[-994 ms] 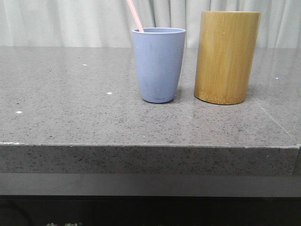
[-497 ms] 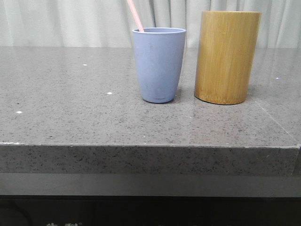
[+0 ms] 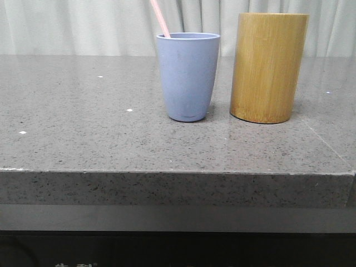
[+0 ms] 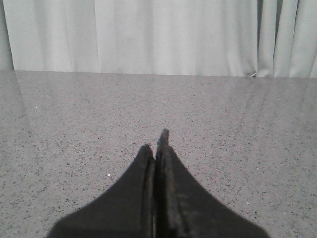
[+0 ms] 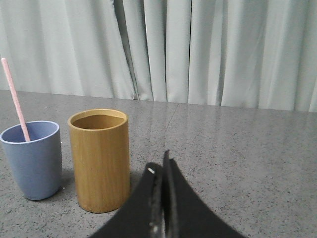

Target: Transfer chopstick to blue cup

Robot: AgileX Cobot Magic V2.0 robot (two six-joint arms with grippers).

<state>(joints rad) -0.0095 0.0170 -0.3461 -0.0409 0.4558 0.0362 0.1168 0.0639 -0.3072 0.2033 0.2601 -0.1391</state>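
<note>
**Chopstick seated in blue cup; transfer judged complete**

Status. The chopstick (image 3: 160, 18) stood inside the blue cup (image 3: 187, 75), leaning against the rim on the robot's left and rising past the top of the front view. In the right wrist view its full exposed length showed, free end up and well clear of the rim. Nothing held it. Judgement: the placement step was done, and no part of the task appeared left beyond parking the arms.

Hands. The left hand (image 4: 157, 144) was over bare grey stone surface (image 3: 83, 139), fingers pressed together with nothing between them. The right hand (image 5: 159, 166) was likewise pressed together and empty, hanging near the bamboo cylinder (image 3: 268, 67) on the side away from the blue cup, well apart from the chopstick.

Layout. The blue cup and the bamboo cylinder stood upright just beside each other with a narrow gap, not touching. What could be seen of the cylinder's interior from the right wrist view looked empty.

Count.
- chopstick: 1
- blue cup: 1
- bamboo cylinder: 1
- hands: 2, both empty
</note>
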